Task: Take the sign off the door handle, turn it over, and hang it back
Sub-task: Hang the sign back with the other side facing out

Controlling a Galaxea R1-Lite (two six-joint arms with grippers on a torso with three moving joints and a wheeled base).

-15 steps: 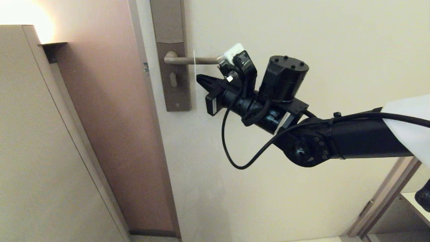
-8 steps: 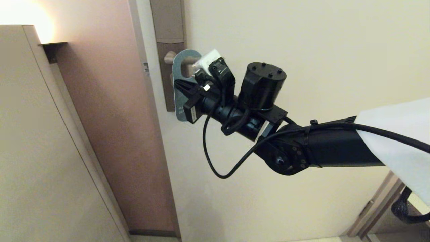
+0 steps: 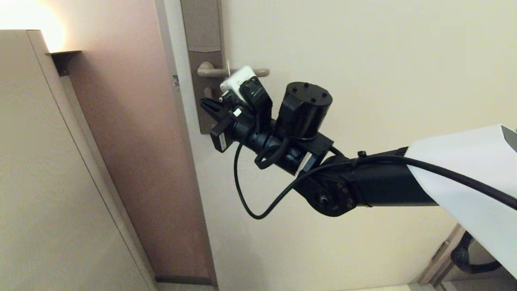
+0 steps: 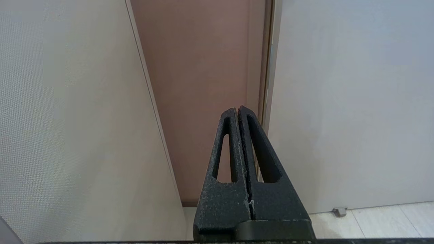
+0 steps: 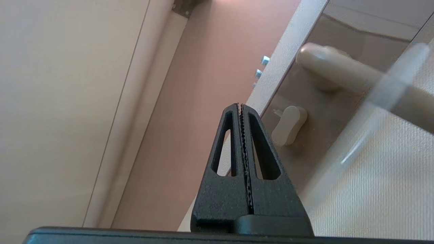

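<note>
The door handle (image 3: 212,72) is a beige lever on a tall brownish plate (image 3: 202,36). The sign (image 3: 229,67) hangs on the lever, edge-on, showing only as a thin pale line above it. In the right wrist view the sign (image 5: 356,142) is a blurred pale strip crossing the handle (image 5: 339,73). My right gripper (image 3: 205,104) is shut and empty, just below the lever in front of the plate, beside the sign and apart from it (image 5: 239,105). My left gripper (image 4: 237,109) is shut and empty, low, facing the wall corner.
The cream door (image 3: 363,48) fills the right. A brown wall strip (image 3: 133,121) and a beige panel (image 3: 40,161) stand at the left. A thumb-turn knob (image 5: 289,125) sits on the plate under the lever. A door stop (image 4: 339,211) is on the floor.
My right arm has moved left along the lever toward the plate. The sign showed its blue face half a second ago and is edge-on again now, nearer the plate.
</note>
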